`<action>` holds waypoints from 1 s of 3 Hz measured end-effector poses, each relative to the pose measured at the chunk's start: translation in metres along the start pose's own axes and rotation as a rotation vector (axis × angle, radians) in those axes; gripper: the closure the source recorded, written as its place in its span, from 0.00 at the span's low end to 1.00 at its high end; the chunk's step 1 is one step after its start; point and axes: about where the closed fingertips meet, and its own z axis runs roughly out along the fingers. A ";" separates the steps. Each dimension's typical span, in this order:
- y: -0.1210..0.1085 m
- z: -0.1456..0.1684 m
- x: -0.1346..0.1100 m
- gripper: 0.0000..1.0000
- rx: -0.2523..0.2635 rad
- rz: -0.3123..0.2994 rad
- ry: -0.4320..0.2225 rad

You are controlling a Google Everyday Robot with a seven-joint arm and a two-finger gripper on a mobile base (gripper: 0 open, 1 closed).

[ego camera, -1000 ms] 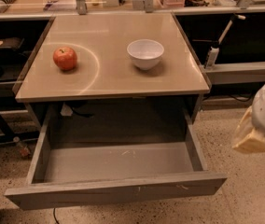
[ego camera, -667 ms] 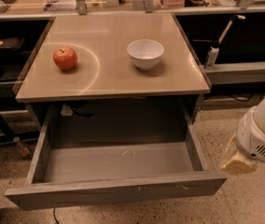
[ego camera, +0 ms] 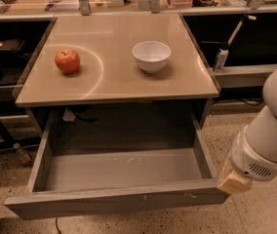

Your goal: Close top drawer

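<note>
The top drawer [ego camera: 119, 201] is a wide grey box pulled far out from under the tan table [ego camera: 114, 89]. Its inside is bare, and its flat front panel faces me at the bottom, with small pale chip marks near its upper edge. My white arm [ego camera: 270, 140] comes down at the right. The gripper [ego camera: 233, 180] is white, with a tan tip next to the drawer's front right corner, level with the top of the front panel. I cannot tell if it touches the panel.
A red apple [ego camera: 67, 61] and a white bowl [ego camera: 151, 56] sit on the table top. Dark shelving stands on both sides, with a white bottle [ego camera: 221, 59] at the right. The floor is speckled stone.
My arm has swung down and left, from beside the table's right side to the drawer's front right corner. The drawer has not visibly moved.
</note>
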 end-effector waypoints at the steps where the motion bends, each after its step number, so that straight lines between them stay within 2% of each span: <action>1: 0.005 0.043 -0.013 1.00 -0.046 0.007 0.022; 3: 0.015 0.097 -0.020 1.00 -0.090 0.024 0.072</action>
